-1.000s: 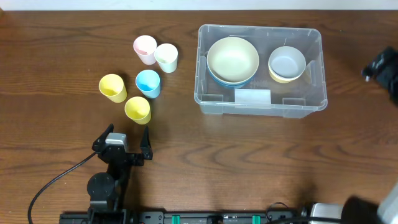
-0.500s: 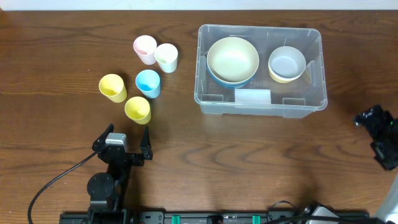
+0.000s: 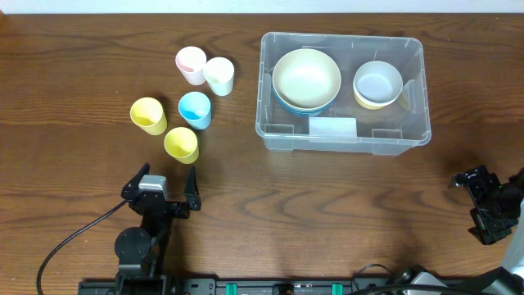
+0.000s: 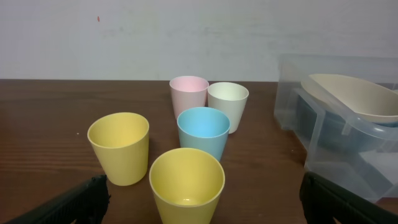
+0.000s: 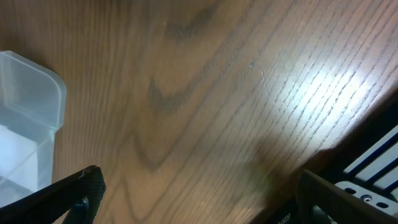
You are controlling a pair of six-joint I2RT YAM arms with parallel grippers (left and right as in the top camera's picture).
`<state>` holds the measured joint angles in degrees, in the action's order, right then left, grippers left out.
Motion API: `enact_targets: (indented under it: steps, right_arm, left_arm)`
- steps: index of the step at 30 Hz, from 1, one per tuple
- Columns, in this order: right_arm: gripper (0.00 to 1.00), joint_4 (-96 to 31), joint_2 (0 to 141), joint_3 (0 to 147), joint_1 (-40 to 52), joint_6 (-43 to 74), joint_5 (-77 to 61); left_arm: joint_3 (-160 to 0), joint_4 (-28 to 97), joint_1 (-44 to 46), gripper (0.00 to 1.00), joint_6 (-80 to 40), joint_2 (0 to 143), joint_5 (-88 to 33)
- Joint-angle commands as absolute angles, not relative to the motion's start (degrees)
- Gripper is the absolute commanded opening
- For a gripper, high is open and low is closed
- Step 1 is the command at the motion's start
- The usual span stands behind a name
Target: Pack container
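On a dark wooden table [image 3: 98, 33], a large clear rectangular plastic container [image 3: 414, 115] sits toward the far right. Its long axis runs left to right, and a white label [image 3: 332, 128] shows on its near wall.

Four bowls already lie inside in two stacks. A wide cream bowl [image 3: 306, 76] is nested on a blue bowl [image 3: 293, 107] at the left end, and a small grey-blue bowl [image 3: 377, 82] sits on a yellow bowl [image 3: 366, 102] at the right.

Five plastic cups stand outside, clustered to the container's left and apart from it. They are a pink cup [image 3: 191, 64] just beside a pale cream cup [image 3: 219, 74], a blue cup [image 3: 195, 108], a far yellow cup [image 3: 148, 115] and a near yellow cup [image 3: 181, 143].

The left gripper [image 3: 168, 175] waits at the near edge, jaws spread wide and empty. The near yellow cup is directly ahead, framed between its fingers in the wrist view, and the container lies ahead and to its right.

The right gripper [image 3: 472, 206], likewise spread and holding nothing, hovers near the table's right edge, on the near side of the container's right end. One rounded corner of the container shows at the edge of its wrist view.

By position the left arm is nearer the cups and the right arm nearer the container. The cups appear to be what remains to pack.
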<state>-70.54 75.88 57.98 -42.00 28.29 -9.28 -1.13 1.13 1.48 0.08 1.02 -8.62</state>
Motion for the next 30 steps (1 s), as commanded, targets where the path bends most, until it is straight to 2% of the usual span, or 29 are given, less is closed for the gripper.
enact_targets:
  steps: [1, 12, 15, 20, 24, 30]
  right_arm:
    - [0.99, -70.3, 75.0, 57.5, -42.5, 29.1, -9.9]
    - [0.99, -70.2, 75.0, 57.5, -42.5, 29.1, -9.9]
    - [0.99, -70.2, 75.0, 57.5, -42.5, 29.1, -9.9]
    - [0.99, -70.2, 75.0, 57.5, -42.5, 29.1, -9.9]
    - [0.99, -70.2, 75.0, 57.5, -42.5, 29.1, -9.9]
    - [0.99, -70.2, 75.0, 57.5, -42.5, 29.1, -9.9]
  left_arm:
    - [-0.3, 3.2, 1.1, 0.98, 0.8, 1.0, -9.8]
    - [-0.3, 3.2, 1.1, 0.98, 0.8, 1.0, -9.9]
    - [-0.4, 2.6, 1.1, 0.98, -3.6, 1.0, -10.3]
    - [-4.5, 1.2, 1.1, 0.98, -5.2, 1.0, -22.6]
    - [-11.6, 1.6, 1.0, 0.98, -5.2, 2.8, -22.7]
    - [-33.4, 19.2, 1.0, 0.98, -4.0, 19.1, -18.6]
